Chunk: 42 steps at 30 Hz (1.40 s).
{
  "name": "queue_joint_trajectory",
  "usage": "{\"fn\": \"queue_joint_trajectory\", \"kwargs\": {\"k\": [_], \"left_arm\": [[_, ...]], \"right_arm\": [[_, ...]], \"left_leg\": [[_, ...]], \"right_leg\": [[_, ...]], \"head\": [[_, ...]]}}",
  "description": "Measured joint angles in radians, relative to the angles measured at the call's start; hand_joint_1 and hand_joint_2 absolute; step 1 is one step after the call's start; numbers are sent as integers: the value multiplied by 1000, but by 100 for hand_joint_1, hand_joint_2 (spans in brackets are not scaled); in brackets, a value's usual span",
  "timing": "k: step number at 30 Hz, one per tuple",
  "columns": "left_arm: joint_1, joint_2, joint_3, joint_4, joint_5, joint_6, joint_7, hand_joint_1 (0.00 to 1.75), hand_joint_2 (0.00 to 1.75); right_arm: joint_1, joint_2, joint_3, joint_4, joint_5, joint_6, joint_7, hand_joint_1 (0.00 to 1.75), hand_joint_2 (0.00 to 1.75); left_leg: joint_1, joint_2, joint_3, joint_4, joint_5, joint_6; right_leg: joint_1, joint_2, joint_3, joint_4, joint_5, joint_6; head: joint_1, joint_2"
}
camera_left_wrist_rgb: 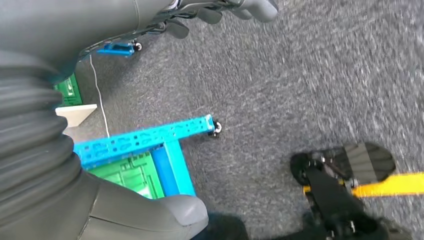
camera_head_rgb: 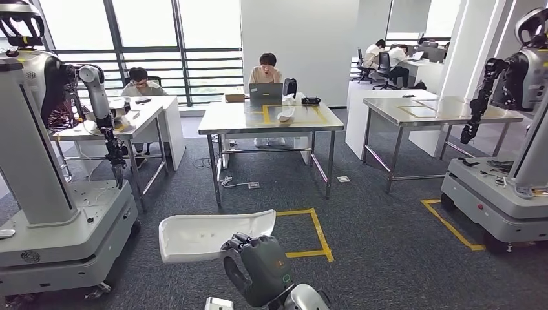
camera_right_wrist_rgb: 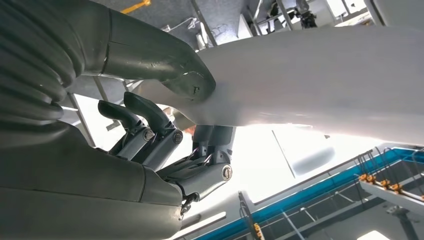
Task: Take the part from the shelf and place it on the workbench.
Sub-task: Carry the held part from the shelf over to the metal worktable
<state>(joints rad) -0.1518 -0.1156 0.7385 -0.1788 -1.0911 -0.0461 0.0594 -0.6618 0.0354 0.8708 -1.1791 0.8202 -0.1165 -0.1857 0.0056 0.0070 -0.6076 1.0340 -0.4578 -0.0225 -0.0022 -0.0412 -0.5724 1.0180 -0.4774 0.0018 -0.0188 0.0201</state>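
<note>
In the head view my right hand (camera_head_rgb: 258, 266) grips a long white moulded part (camera_head_rgb: 210, 234) low in front of me, above the grey carpet. The right wrist view shows the thumb (camera_right_wrist_rgb: 165, 65) pressed on the part (camera_right_wrist_rgb: 320, 80) and dark fingers (camera_right_wrist_rgb: 150, 120) curled under it. The steel workbench (camera_head_rgb: 223, 123) stands ahead, across the floor, with yellow tape marks and another white part (camera_head_rgb: 285, 116) on its top. My left hand (camera_left_wrist_rgb: 45, 100) hangs over the carpet holding nothing, its fingers (camera_left_wrist_rgb: 220, 12) apart from the thumb (camera_left_wrist_rgb: 165, 212).
A person with a laptop (camera_head_rgb: 266, 92) sits behind the workbench. Wheeled robots stand at left (camera_head_rgb: 45, 161) and right (camera_head_rgb: 510, 129). A second steel table (camera_head_rgb: 439, 110) is at right. Yellow tape (camera_head_rgb: 316, 232) marks the floor. A blue frame (camera_left_wrist_rgb: 145, 137) with green crates sits near my left hand.
</note>
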Motion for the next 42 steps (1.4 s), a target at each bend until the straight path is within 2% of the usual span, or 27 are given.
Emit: {"fn": "queue_joint_trajectory", "kwargs": {"k": [2, 4, 7, 8, 9, 10, 12, 13, 14, 17, 19, 20, 22, 23, 24, 25, 27, 28, 29, 32, 34, 36, 38, 39, 40, 41, 42], "left_arm": [[-2, 1, 0, 0, -1, -1, -2, 0, 175], [-4, 0, 0, 0, -1, -1, -5, 0, 175], [-6, -2, 0, 0, -1, -2, -6, 0, 175], [-6, -2, 0, 0, -1, -2, -6, 0, 175], [-6, -2, 0, 0, -1, -2, -6, 0, 175], [-6, -3, 0, 0, -1, -3, -6, 0, 175], [-7, -4, 0, 0, -1, -3, -6, 0, 175], [-8, -4, 0, 0, -1, -4, -6, 0, 175], [-8, -4, 0, -1, -1, -4, -6, 0, 175], [-8, -4, 0, -1, -1, -5, -6, 0, 175], [-9, -4, 0, 0, -1, -6, -6, 0, 175], [-9, -4, 0, 0, -1, -7, -6, 0, 175], [-9, -4, 0, 0, -3, -8, -6, 0, 175], [-9, -4, 0, 0, -5, -9, -6, 0, 175], [-8, -4, 0, 0, -7, -9, -6, 0, 175], [-8, -4, 0, 0, -9, -10, -6, 0, 175], [-9, -3, 0, 0, -13, -11, -6, 0, 175], [-10, -3, -1, 0, -15, -12, -6, 0, 175], [-11, -3, -1, 0, -16, -14, -6, 0, 175], [-13, -4, -1, 0, -19, -17, -5, 0, 175], [-13, -4, -2, 0, -19, -17, -5, 0, 175], [-16, -3, -2, 0, -19, -17, -5, 0, 175], [-18, -3, -2, 0, -19, -17, -5, 0, 175], [-17, -4, -2, 0, -19, -17, -5, 0, 175], [-15, -4, -2, 0, -19, -17, -5, 0, 175], [-15, -4, -2, 0, -19, -17, -5, 0, 175], [-14, -4, -2, 0, -19, -17, -6, 0, 175]], "right_arm": [[-2, -1, -1, 0, 0, 0, 0, 175, 175], [-3, -3, -1, 0, 0, 0, 0, 175, 175], [0, -10, -2, 1, 0, 0, 1, 175, 175], [3, -13, -2, 1, 0, 0, 1, 175, 175], [5, -15, -2, 2, 0, 0, 1, 175, 175], [5, -17, -2, 2, 0, 0, 1, 175, 175], [5, -18, -2, 2, 0, 0, 1, 175, 175], [5, -18, -2, 2, 0, 0, 0, 175, 175], [5, -19, -2, 2, 0, -1, 1, 175, 175], [5, -20, -2, 2, -1, -1, 1, 175, 175], [3, -20, -3, 2, -2, -1, 1, 175, 175], [3, -20, -2, 2, -1, -1, 1, 175, 175], [6, -20, -2, 2, -1, -1, 2, 175, 175], [8, -20, -2, 2, -1, -1, 3, 175, 175], [9, -20, -2, 2, 0, -1, 4, 175, 175], [10, -20, -2, 2, 0, -1, 4, 175, 175], [11, -20, -2, 2, 0, 0, 4, 175, 175], [11, -20, -3, 2, 0, 0, 4, 175, 175], [11, -20, -3, 2, 0, 0, 5, 175, 175], [13, -20, -4, 2, 0, 0, 6, 175, 175], [13, -21, -4, 2, 0, 0, 6, 175, 175], [11, -21, -5, 2, 0, -1, 6, 175, 175], [14, -22, -5, 2, 0, -1, 6, 175, 175], [16, -23, -5, 2, 0, 0, 7, 175, 175], [17, -23, -5, 2, 0, 0, 7, 175, 175], [17, -24, -5, 2, 0, 0, 8, 175, 175], [17, -24, -5, 2, 1, 0, 8, 175, 175]], "left_leg": [[1, -1, 1, -5, 2, 16], [7, -2, 6, -15, 8, 29], [10, -5, 4, -18, 10, 37], [10, -7, 3, -17, 10, 37], [10, -9, 2, -15, 10, 36], [12, -12, 2, -12, 9, 34], [14, -18, 1, -4, 6, 25], [14, -21, -1, 1, 4, 18], [13, -23, -4, 4, 3, 11], [13, -25, -8, 1, 7, -10], [15, -20, -22, 28, -12, -20], [15, -17, -43, 73, -37, -23], [14, -14, -105, 207, -95, -27], [14, -13, -132, 260, -110, -27], [14, -13, -145, 282, -107, -25], [14, -13, -138, 264, -84, -22], [11, -11, -78, 136, -15, -12], [7, -8, -45, 72, 7, -7], [4, -6, -23, 28, 15, -1], [1, -7, -8, -2, 3, 14], [5, -10, 6, -11, 1, 27], [7, -11, 15, -14, -3, 36], [7, -13, 18, -12, -9, 41], [7, -14, 20, -11, -14, 40], [7, -16, 24, -9, -19, 39], [7, -17, 30, -6, -24, 36], [8, -18, 36, -5, -31, 32]], "right_leg": [[-3, 1, 1, -2, -1, 18], [-4, 17, -17, 39, -28, 27], [-7, 36, -108, 225, -115, 34], [-8, 36, -132, 271, -126, 36], [-9, 36, -139, 282, -118, 37], [-12, 36, -124, 249, -92, 37], [-16, 38, -57, 113, -28, 38], [-16, 40, -29, 57, -10, 37], [-15, 43, -15, 25, -4, 34], [-11, 44, -14, 15, -3, 14], [-14, 42, -11, 10, 1, 0], [-15, 41, -9, 8, 2, -5], [-13, 40, -8, 8, -1, -11], [-11, 39, -8, 9, -2, -13], [-9, 39, -7, 9, -4, -15], [-8, 39, -4, 9, -6, -15], [-7, 39, 4, 10, -12, -12], [-6, 39, 6, 11, -15, -9], [-4, 39, 6, 11, -18, -4], [-2, 39, 6, 14, -11, 14], [-4, 39, -3, 43, -21, 24], [-6, 41, -51, 135, -67, 31], [-7, 41, -127, 256, -112, 37], [-7, 41, -153, 283, -112, 39], [-8, 41, -159, 273, -91, 39], [-9, 41, -146, 226, -53, 39], [-10, 41, -119, 153, -7, 37]], "head": [[0, 0], [1, 0], [2, 0], [2, 0], [2, 0], [2, 0], [2, 0], [2, 0], [2, 0], [2, 0], [1, 0], [0, 0], [-1, 0], [-1, 0], [-1, 0], [-1, 0], [-1, 0], [-1, 0], [-1, 0], [0, 0], [1, 0], [1, 0], [1, 0], [1, 0], [2, 0], [2, 0], [2, 0]]}}
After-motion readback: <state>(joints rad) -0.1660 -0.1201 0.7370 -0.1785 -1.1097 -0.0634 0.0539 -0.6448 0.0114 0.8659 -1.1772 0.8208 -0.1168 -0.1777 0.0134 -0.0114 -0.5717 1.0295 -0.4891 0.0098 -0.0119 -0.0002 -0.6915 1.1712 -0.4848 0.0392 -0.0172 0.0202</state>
